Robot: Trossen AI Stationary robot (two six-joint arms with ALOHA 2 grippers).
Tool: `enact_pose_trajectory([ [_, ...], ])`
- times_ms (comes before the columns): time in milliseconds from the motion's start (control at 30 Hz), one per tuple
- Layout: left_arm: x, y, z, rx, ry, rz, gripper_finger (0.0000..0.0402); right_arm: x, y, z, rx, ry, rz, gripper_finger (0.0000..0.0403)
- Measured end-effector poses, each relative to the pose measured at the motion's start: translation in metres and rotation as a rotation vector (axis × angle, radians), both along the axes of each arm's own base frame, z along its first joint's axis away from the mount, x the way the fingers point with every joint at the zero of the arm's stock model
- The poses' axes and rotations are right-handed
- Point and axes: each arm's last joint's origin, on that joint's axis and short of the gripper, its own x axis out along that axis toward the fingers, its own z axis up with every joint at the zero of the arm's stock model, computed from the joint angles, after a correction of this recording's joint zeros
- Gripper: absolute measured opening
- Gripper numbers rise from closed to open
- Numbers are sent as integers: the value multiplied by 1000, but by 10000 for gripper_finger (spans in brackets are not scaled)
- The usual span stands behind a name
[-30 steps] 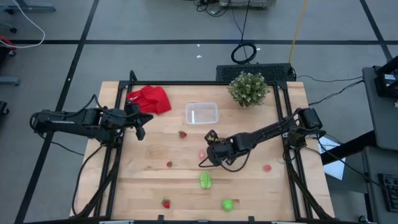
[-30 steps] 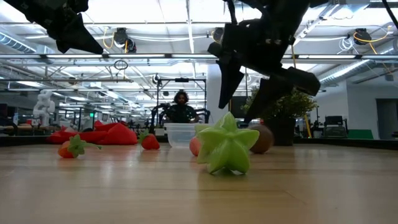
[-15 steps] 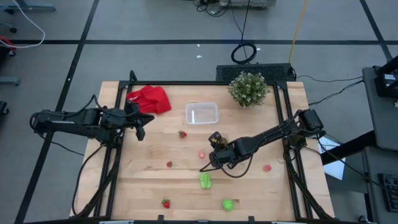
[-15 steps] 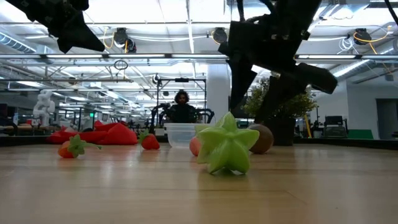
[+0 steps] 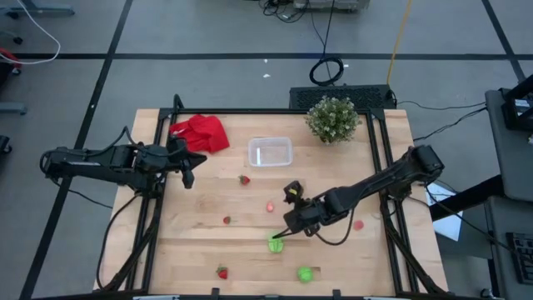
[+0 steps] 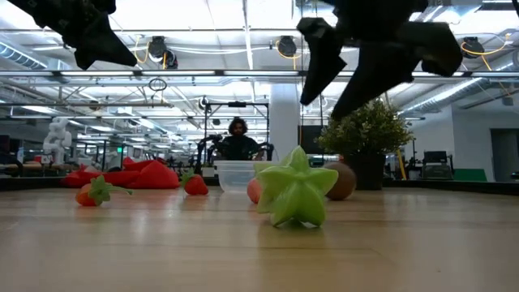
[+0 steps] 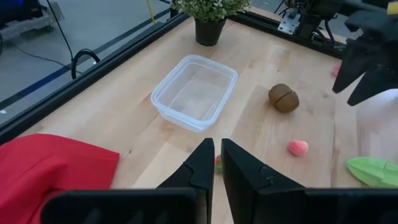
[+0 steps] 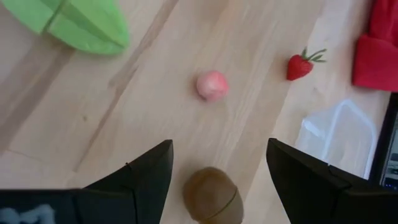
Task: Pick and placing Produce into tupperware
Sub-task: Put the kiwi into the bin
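Observation:
The clear tupperware point(image 5: 270, 152) stands empty at the far middle of the table. The produce lies loose on the wood. It includes a green star-shaped piece point(image 5: 275, 243), a ridged green piece point(image 5: 306, 273), a brown oval point(image 8: 211, 194), a pink piece point(image 5: 271, 207) and several small strawberries point(image 5: 244, 179). My right gripper point(image 5: 288, 225) is open and empty, raised above the table just beside the ridged green piece; the brown oval lies below its fingers. My left gripper point(image 5: 187, 167) is shut and empty, hovering at the table's left near the red cloth.
A red cloth point(image 5: 200, 133) lies at the far left corner and a potted plant point(image 5: 333, 119) stands at the far right. A black frame rail point(image 5: 250, 111) runs along the far edge. A person point(image 6: 236, 139) shows in the room beyond the table.
My right gripper has moved toward the table's near edge, from beside the pink piece to just by the ridged green piece, staying open. No produce has moved.

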Motion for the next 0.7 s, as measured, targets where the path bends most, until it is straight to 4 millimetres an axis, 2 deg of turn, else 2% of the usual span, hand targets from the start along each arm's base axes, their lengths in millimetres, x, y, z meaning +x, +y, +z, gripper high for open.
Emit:
enact_pose_trajectory([
  [267, 0, 0, 0, -7, -2, 1, 33, -4, 9, 12, 43, -73, 9, 249],
  [700, 0, 0, 0, -6, -3, 1, 33, -7, 7, 12, 81, -61, -68, 249],
])
